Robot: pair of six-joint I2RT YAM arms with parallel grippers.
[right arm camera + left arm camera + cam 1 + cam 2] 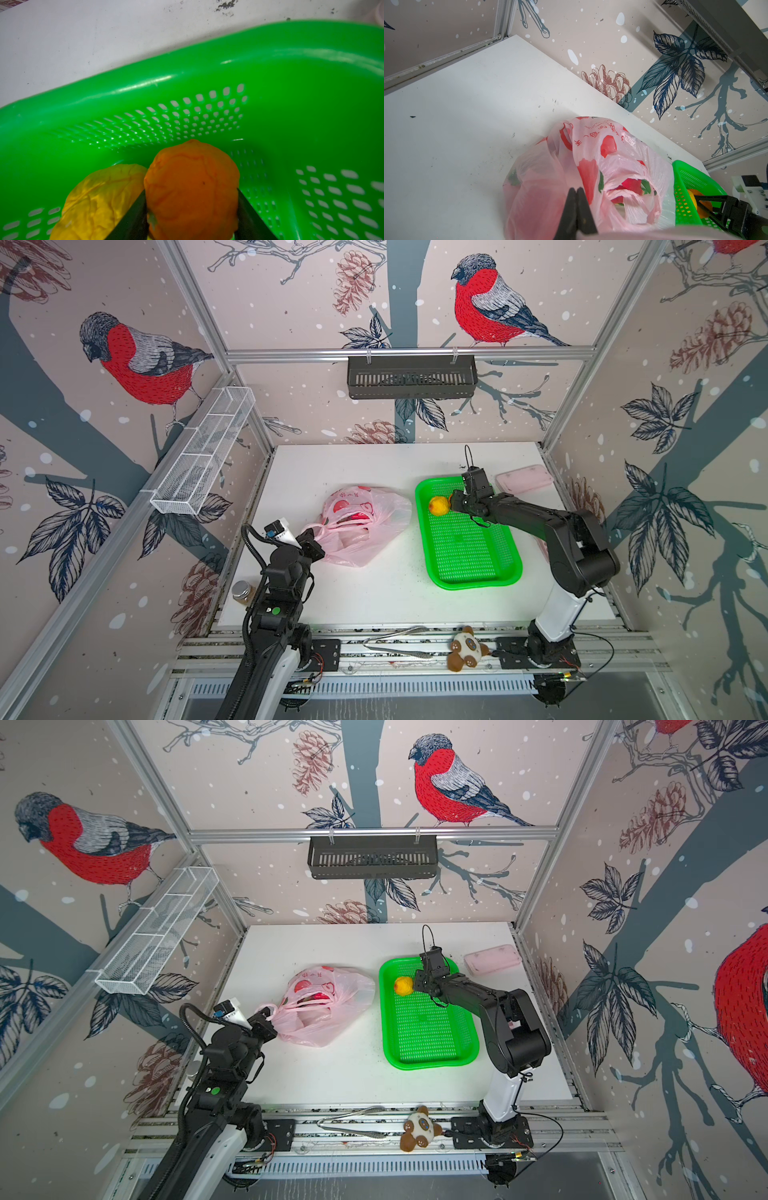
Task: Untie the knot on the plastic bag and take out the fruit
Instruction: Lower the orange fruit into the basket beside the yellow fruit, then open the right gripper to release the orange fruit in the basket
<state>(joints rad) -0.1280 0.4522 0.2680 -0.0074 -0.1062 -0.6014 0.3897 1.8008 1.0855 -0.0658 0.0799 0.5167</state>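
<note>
Green tray (465, 547): on the table just right of the plastic bag (361, 526), not touching it. The bag lies with its mouth open and a red dragon fruit (631, 184) inside. Left gripper (316, 536): pinched flat on the bag's handle strip. Right gripper (452, 502): clasps the orange citrus (191, 187) at the tray's far end, against the yellow citrus (99, 199). Whether the orange rests on the tray floor is unclear. Recommended: seat it, part the jaws slowly, and lift clear without nudging either fruit.

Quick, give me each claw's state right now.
Left claw: closed, pinching the plastic bag.
Right claw: closed on the orange citrus, inside the green tray.
</note>
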